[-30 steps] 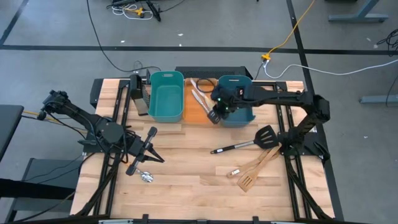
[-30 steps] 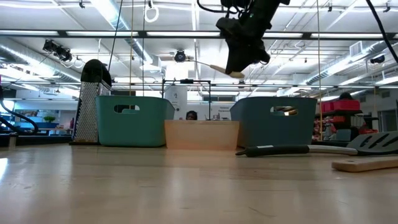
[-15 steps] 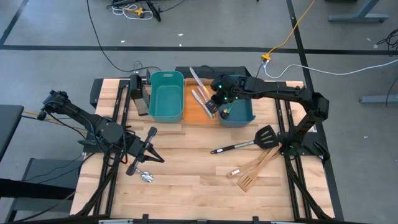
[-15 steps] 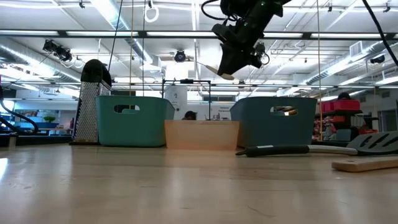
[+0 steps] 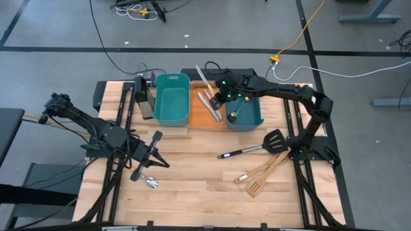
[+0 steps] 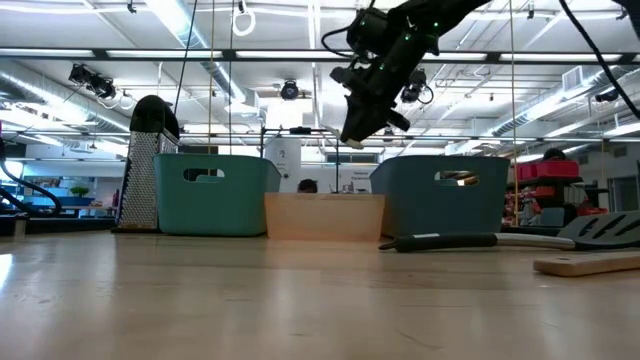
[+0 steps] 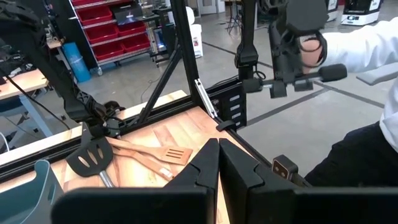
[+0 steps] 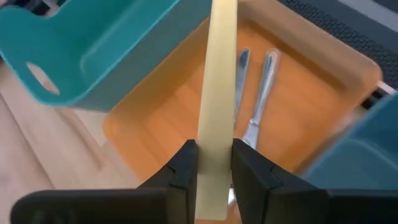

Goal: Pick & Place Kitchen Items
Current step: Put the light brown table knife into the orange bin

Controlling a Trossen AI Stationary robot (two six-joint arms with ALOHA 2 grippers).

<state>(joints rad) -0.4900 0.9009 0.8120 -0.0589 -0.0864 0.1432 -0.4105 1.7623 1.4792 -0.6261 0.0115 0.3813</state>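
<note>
My right gripper (image 5: 221,97) hangs above the orange bin (image 5: 199,119) between the two teal bins and is shut on a pale cream, flat, slim utensil (image 8: 217,74). Two silver utensils (image 8: 258,87) lie in the orange bin below it. A black slotted spatula (image 5: 257,147) and two wooden spatulas (image 5: 266,172) lie flat on the table's right half. A small silver piece (image 5: 152,182) lies near the left arm. My left gripper (image 5: 160,160) waits shut over the table's left near part and holds nothing. My right gripper pinches the cream utensil between its two fingers (image 8: 183,165), on its flat shaft (image 8: 216,146). The utensil runs on straight past the fingertips, along the fingers. It is lifted clear, high over the orange bin (image 6: 325,215). Its near end shows between the fingers.
Two teal bins (image 5: 172,99) (image 5: 249,119) flank the orange bin at the far edge. A metal grater (image 5: 142,96) stands left of them. A person's white sleeve (image 7: 373,50) shows beyond the table's near edge.
My right gripper has moved toward the table's left and far edge, from above the right teal bin to above the orange bin, and has turned on the way. The cream utensil has travelled with it, still held. The left arm has kept still.
</note>
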